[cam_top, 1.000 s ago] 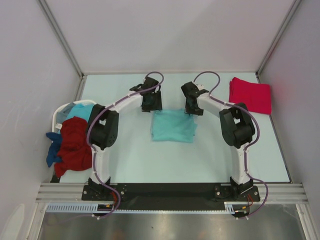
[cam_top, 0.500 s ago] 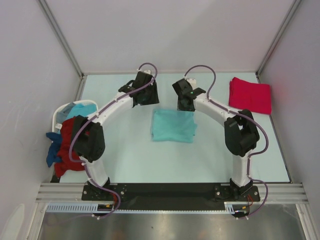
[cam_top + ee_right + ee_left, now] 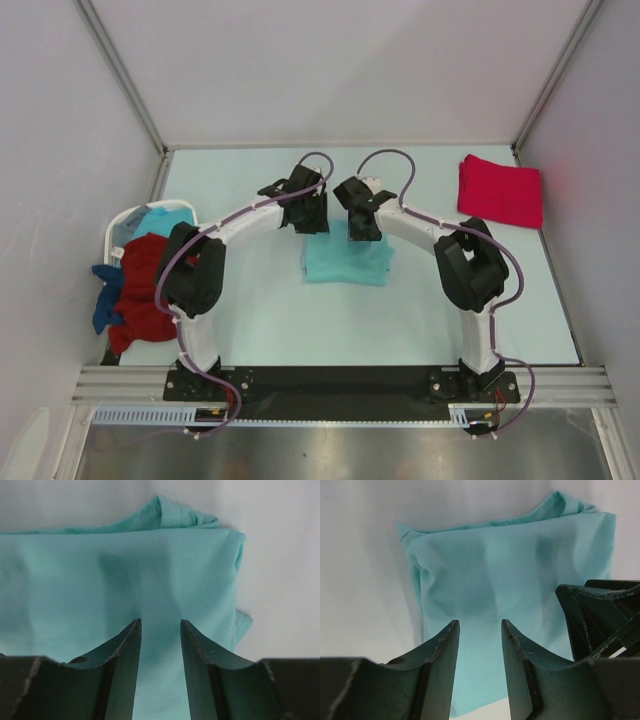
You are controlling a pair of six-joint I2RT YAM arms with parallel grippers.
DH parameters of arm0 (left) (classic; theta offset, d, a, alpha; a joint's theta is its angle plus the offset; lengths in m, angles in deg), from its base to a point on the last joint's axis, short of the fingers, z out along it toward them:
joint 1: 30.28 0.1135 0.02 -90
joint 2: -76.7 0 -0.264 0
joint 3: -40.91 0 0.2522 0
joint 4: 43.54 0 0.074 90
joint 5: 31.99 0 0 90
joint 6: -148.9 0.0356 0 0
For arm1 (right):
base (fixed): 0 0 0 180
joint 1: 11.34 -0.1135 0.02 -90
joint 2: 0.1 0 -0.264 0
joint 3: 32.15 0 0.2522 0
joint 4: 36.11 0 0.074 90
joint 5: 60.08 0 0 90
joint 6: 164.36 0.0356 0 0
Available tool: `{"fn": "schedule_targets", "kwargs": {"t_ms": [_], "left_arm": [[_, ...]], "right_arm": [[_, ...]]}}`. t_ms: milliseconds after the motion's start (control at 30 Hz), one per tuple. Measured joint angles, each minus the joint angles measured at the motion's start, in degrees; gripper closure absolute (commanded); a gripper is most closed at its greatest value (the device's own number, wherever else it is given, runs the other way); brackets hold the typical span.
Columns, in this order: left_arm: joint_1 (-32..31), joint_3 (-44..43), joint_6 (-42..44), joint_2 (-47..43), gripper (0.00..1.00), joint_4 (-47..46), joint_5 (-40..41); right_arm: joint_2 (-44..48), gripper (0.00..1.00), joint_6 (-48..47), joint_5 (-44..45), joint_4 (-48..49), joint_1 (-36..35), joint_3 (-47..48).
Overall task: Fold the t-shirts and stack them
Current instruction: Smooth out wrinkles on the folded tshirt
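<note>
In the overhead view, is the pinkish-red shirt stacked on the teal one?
No, the pinkish-red shirt lies alone by the far right corner, apart from the teal shirt in the middle.

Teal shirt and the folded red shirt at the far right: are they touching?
Apart. The top view shows the teal shirt mid-table and the red shirt in the far right corner, with bare table between them.

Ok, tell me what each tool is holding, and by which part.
Nothing. The left tool and right tool both stand open over the folded teal t-shirt; its cloth lies unpinched in each gap.
</note>
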Motion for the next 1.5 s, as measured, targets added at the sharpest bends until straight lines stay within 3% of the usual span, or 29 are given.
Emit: {"fn": "schedule_targets", "kwargs": {"t_ms": [333, 533, 1067, 1500], "left_arm": [[0.0, 1.9, -0.2, 7.2, 0.60, -0.5, -2.5], [0.2, 1.9, -0.5, 7.2, 0.60, -0.6, -3.1], [-0.6, 3.2, -0.6, -8.9, 0.56, -0.5, 3.0], [-5.4, 13.4, -3.5, -9.6, 0.57, -1.9, 2.5]], "right_arm": [[-3.3, 0.58, 0.8, -1.8, 1.9, 0.6, -2.3], [-3.2, 0.58, 0.9, -2.1, 1.9, 0.7, -2.3], [2.6, 0.57, 1.3, 2.4, -1.4, -3.6, 1.9], [3.0, 0.58, 4.4, 1.6, -1.6, -7.6, -5.4]]}}
